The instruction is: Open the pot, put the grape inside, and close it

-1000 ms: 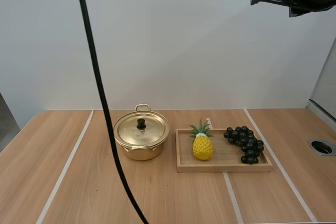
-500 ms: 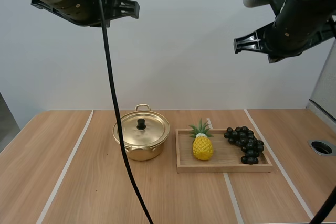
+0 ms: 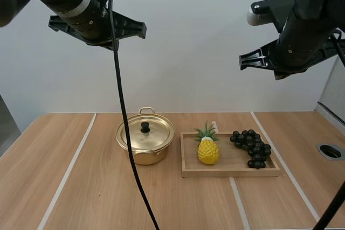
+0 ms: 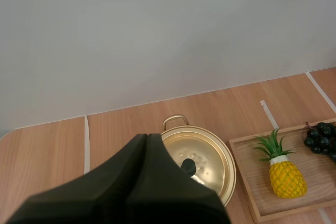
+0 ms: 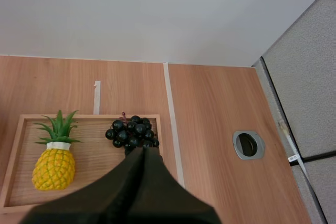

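Observation:
A golden pot point(image 3: 153, 137) with its lid on and a black knob point(image 3: 145, 127) stands left of the wooden tray point(image 3: 232, 161). A dark bunch of grapes point(image 3: 252, 146) lies at the tray's right end. High over the pot, my left gripper point(image 4: 147, 137) is shut on nothing, its tip above the pot point(image 4: 207, 161). My right gripper point(image 5: 143, 150) is also shut and hangs high over the grapes point(image 5: 132, 131). Both arms, the left arm point(image 3: 91, 12) and the right arm point(image 3: 302, 36), hover well above the table.
A toy pineapple point(image 3: 208, 149) lies in the tray's left half, beside the grapes. A round metal-rimmed hole point(image 3: 330, 151) sits in the table at the far right. White tape lines run across the wooden top. A grey partition stands at the right.
Both arms have dropped into the high view, the left one from the upper left, the right one lower and leftward. Pot, tray, pineapple and grapes have not moved.

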Tool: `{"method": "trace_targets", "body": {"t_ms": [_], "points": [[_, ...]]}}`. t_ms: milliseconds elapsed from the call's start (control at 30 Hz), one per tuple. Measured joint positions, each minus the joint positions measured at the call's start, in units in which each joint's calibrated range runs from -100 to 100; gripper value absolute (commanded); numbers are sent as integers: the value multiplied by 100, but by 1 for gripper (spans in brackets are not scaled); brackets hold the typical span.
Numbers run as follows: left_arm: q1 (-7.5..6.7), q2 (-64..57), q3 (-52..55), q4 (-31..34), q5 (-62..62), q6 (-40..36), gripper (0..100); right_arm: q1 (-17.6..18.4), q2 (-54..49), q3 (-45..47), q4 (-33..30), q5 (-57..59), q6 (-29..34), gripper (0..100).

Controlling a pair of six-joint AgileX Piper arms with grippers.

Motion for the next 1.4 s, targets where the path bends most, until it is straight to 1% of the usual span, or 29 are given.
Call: {"method": "trace_targets", "body": {"t_ms": [33,67,133,167,233,267,400,700,900,967,1133,1333,1400], "points": [[0,0,0,0,0,0,27,0,0,11,-37,0,14,0],[0,0,0,0,0,0,42,0,0,28,-94,0,58,9],[0,0,0,0,0,0,78,0,0,81,-251,0,306,36],[0,0,0,0,17,0,100,0,0,113,-341,0,420,53],[0,0,0,13,52,30,100,0,0,140,-516,0,566,92],[0,0,0,13,72,99,100,0,0,140,-598,0,627,100],[0,0,0,41,203,497,100,0,0,140,-767,-11,709,100],[0,0,0,89,181,611,100,0,0,140,-790,-65,734,100],[0,156,52,-256,141,751,100,0,0,140,-722,-65,747,100],[0,255,177,-375,108,841,100,0,0,140,-653,-65,747,100],[0,588,670,-395,119,969,100,0,0,140,-426,-32,747,100],[0,974,1278,-434,-103,1232,100,0,0,140,-392,0,747,100],[0,1093,1423,-547,-240,1393,100,0,0,140,-392,0,747,100]]}}
